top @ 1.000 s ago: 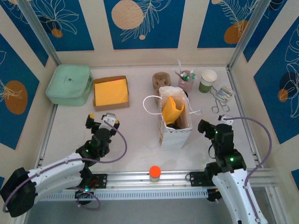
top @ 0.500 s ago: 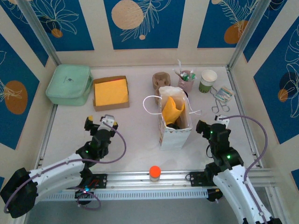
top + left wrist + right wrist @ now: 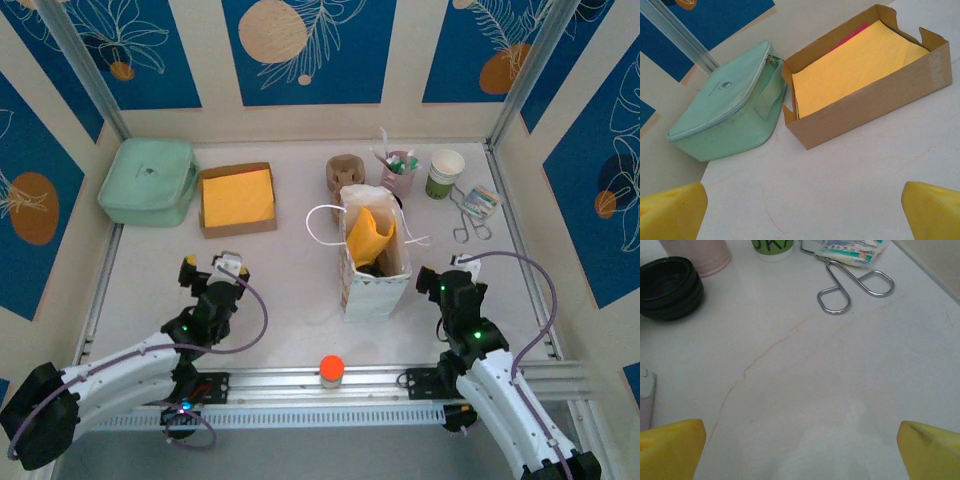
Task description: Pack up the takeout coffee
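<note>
Right gripper (image 3: 446, 272) spread wide, nothing between its yellow fingertips (image 3: 671, 447). It hangs low over bare table (image 3: 805, 390), just right of the paper bag (image 3: 376, 292). Left gripper (image 3: 211, 264) likewise wide and empty, well left of the bag, facing the mint pouch (image 3: 725, 117) and the cardboard box (image 3: 875, 107) of yellow sheets.

Takeout coffee (image 3: 366, 268): a dark round shape low in the bag's mouth, under a yellow fold (image 3: 370, 232). Probably its black lid; the green sides are hidden, so I cannot be sure. If so, it stands inside the bag, axis upright or near it.

Key relation: bag sits between the two arms, coffee to the left of the right gripper and a little farther from the bases. Right arm plainly nearer; left arm well apart.

Separate item: a low black stack (image 3: 671, 287) beside the pink cup (image 3: 696, 252), no green on it. Lidless cup (image 3: 445, 173) at the far edge.

Judgement: packing looks done, nothing left to grasp. Any nudge of the bag falls to the right arm.
</note>
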Motion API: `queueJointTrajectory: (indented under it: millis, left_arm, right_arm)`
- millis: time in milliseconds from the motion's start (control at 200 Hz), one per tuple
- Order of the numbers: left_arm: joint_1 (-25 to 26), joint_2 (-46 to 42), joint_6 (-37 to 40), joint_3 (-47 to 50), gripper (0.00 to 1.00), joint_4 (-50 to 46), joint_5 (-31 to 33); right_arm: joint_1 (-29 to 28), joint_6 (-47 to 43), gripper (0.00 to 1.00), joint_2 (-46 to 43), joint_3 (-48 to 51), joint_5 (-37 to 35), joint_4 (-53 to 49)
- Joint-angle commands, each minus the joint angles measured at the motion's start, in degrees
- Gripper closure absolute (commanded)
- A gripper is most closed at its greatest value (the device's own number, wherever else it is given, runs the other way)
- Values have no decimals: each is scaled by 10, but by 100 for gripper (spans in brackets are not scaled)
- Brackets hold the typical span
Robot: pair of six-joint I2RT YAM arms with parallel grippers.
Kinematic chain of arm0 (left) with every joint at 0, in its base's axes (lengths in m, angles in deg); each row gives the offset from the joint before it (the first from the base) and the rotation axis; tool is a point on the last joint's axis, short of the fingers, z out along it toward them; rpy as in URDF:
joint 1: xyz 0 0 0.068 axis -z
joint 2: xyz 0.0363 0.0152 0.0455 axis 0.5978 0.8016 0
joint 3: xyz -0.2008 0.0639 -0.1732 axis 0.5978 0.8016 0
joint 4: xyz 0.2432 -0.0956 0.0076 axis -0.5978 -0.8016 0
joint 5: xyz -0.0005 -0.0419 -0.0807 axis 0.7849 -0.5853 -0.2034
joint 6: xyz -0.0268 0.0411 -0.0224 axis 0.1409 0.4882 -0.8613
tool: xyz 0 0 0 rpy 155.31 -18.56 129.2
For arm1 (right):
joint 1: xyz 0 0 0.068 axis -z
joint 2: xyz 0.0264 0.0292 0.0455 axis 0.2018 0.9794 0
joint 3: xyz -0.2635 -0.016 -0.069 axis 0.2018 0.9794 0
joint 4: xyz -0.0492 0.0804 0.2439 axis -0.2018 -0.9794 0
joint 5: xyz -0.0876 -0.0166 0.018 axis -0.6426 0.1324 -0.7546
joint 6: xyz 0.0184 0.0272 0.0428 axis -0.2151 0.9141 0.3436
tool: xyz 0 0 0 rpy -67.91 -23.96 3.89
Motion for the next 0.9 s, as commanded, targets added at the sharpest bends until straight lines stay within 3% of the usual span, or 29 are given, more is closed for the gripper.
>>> queueJointTrajectory:
  millis: [0,375,896]
  left_arm:
    - [-5,-5,-9,2,1,-4,17]
    - [-5,-1,-13,0,1,-6,22]
    - [-5,-11,-10,2,0,-9,11]
  right_arm:
    - [-4,7,1,3,-1,-29,36]
    - [-16,7,1,58,-13,-45,56]
    - [-42,10,1,-13,3,-86,32]
